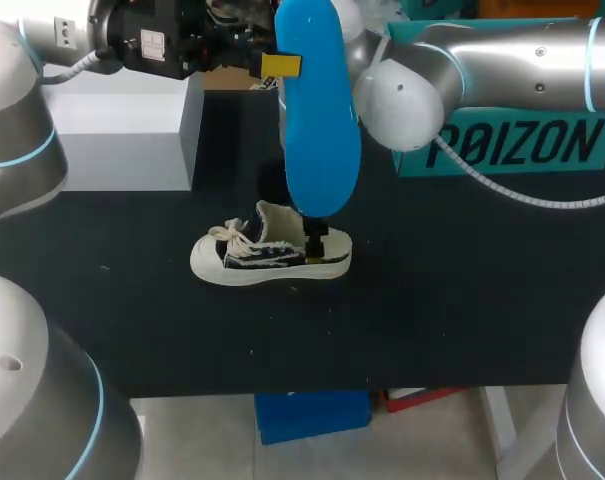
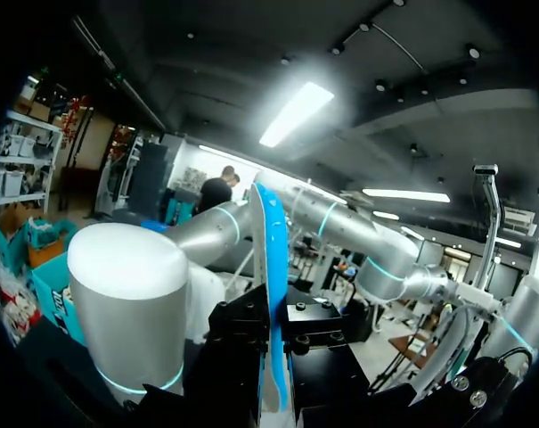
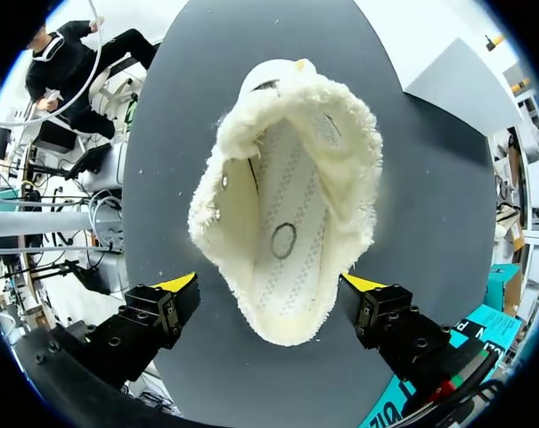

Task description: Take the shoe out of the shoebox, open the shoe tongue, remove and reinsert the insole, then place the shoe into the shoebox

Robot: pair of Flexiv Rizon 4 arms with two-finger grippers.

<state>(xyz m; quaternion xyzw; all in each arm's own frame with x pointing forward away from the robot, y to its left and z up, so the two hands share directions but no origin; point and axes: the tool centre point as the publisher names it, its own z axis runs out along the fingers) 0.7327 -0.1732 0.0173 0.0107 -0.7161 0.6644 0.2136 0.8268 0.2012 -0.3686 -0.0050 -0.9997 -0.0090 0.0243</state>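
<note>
A black tabletop fills the scene, with the shoe lying on its sole near the middle; everything else is placed from it. Beyond the shoe on my right stands the teal shoebox, and its inside is hidden from these views. Beyond the shoe on my left sits a pale white box, contents also unseen. The blue insole hangs upright directly above the shoe's heel end, its long axis vertical and its lower end well above the collar. The left gripper is clamped on it near the upper end, and the left wrist view shows the insole edge-on between the black fingers. The shoe's long axis runs across the tabletop, toe toward my left and heel toward my right. Its tongue is pulled open and its fleecy mouth gapes upward over a bare white footbed. The right gripper is the nearer one, spread wide astride the heel with a yellow tip close on each side and no clear squeeze. Reinsertion likely depends on bringing the insole down toe-first into that opening
</note>
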